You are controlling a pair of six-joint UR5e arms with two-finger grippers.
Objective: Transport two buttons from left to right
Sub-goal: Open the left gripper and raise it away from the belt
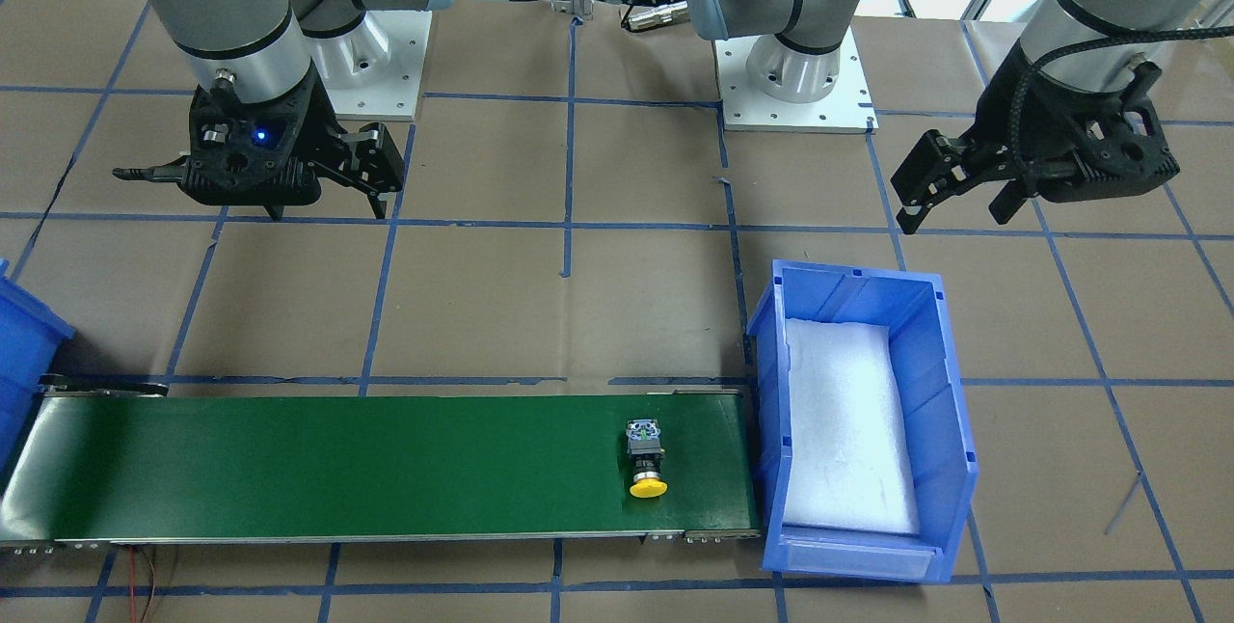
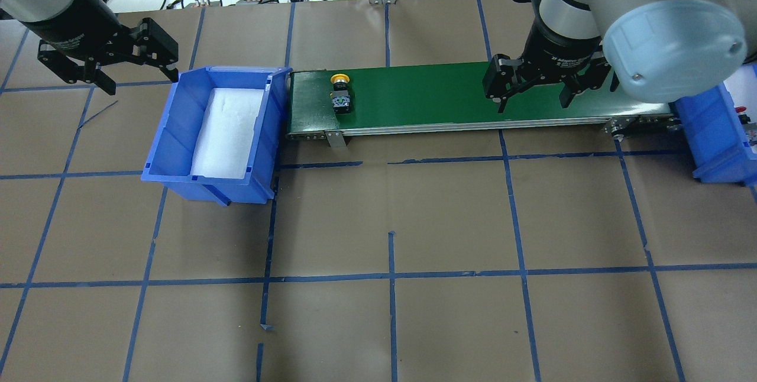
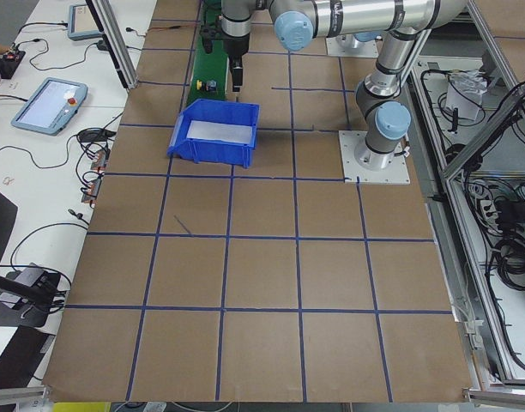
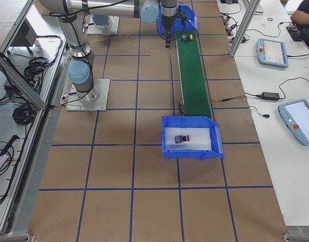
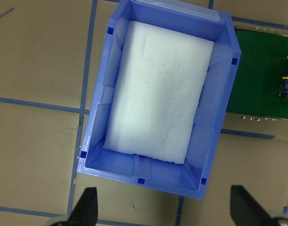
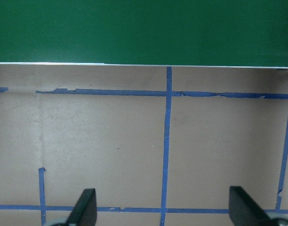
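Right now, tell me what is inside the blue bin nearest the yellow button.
Only a white foam pad lies in the bin, nothing on top of it. The pad hides the floor beneath.

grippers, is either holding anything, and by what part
Nothing is held. The left gripper and right gripper are open and empty; the yellow button lies on the belt.
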